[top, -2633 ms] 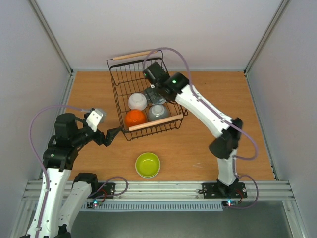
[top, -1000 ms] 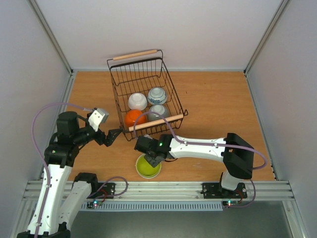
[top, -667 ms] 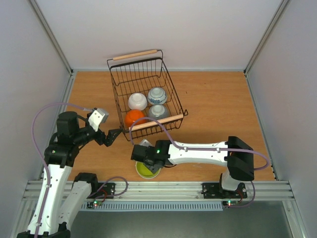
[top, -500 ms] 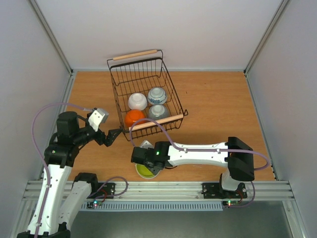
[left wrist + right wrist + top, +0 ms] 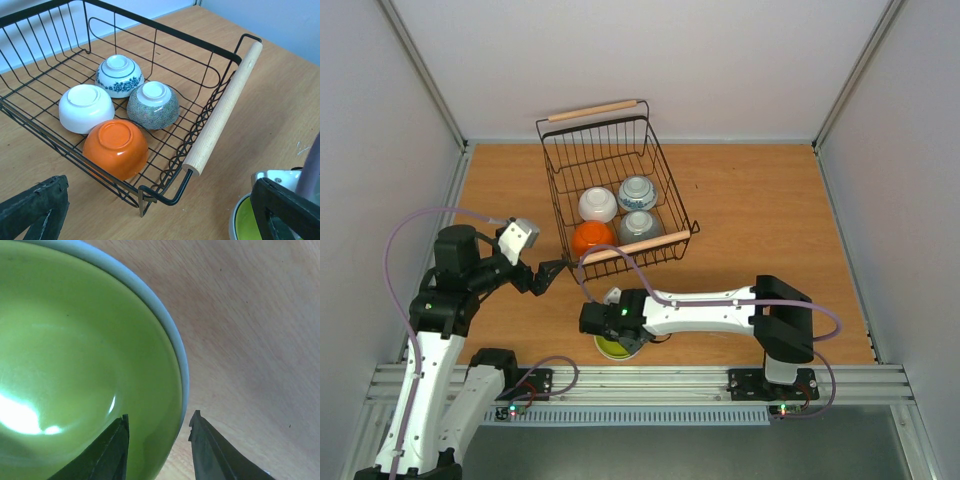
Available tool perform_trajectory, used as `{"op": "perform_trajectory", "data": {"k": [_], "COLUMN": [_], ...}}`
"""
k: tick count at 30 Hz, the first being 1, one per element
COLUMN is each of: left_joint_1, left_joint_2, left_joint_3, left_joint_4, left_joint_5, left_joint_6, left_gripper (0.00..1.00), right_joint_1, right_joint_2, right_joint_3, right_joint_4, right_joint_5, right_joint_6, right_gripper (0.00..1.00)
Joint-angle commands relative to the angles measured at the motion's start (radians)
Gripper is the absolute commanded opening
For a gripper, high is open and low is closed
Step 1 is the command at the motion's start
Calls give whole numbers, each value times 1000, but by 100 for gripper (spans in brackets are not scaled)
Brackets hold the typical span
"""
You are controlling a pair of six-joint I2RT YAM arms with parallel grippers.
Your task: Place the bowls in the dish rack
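- Right hand has swung from over the dish rack down to the yellow-green bowl at the near edge of the bench; over the last moment it has edged a little to the left there.
- Left arm, rack and the bowls in it lie as before.
- Right hand now: jaws part-open, straddling the bowl's rim. One finger sits inside the green hollow, the other outside over the wood. A sliver of bench shows between the rim and the outer finger, so no grip yet.
- Yellow-green bowl stands mouth up on the bench, well apart from the rack and on its near side.
- Left hand hangs just left of the rack's near corner, jaws spread wide, holding nothing.
- Four bowls sit in the near end of the rack, all mouth down: white bowl, blue-and-white bowl, grey speckled bowl, orange bowl.
- Orange is nearest the front wire; grey lies closest to the wooden handle.
- White touches orange and blue-and-white.
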Motion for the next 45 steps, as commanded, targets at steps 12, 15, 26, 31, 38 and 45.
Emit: {"op": "perform_trajectory", "data": {"k": [12, 15, 26, 31, 38, 45], "left_joint_1": [-1, 0, -2, -1, -1, -1], "left_joint_2": [-19, -20, -24, -26, -26, -24], "left_joint_3": [-10, -10, -10, -10, -10, -9], "left_joint_4": [26, 27, 26, 26, 27, 26], "left_joint_5": [20, 22, 24, 24, 24, 25], "left_joint_6": [11, 11, 11, 10, 8, 8], "left_gripper": [99, 99, 99, 99, 99, 99], "right_joint_1": [37, 44, 58, 65, 74, 86], "right_joint_2": [75, 88, 113, 132, 140, 136], "right_joint_3": [102, 110, 125, 135, 149, 173], "right_joint_4": [-155, -166, -188, -197, -216, -270], "right_joint_5": [144, 143, 156, 152, 164, 207], "right_joint_6": [84, 83, 101, 104, 114, 131], "right_gripper": [24, 24, 21, 19, 11, 1]}}
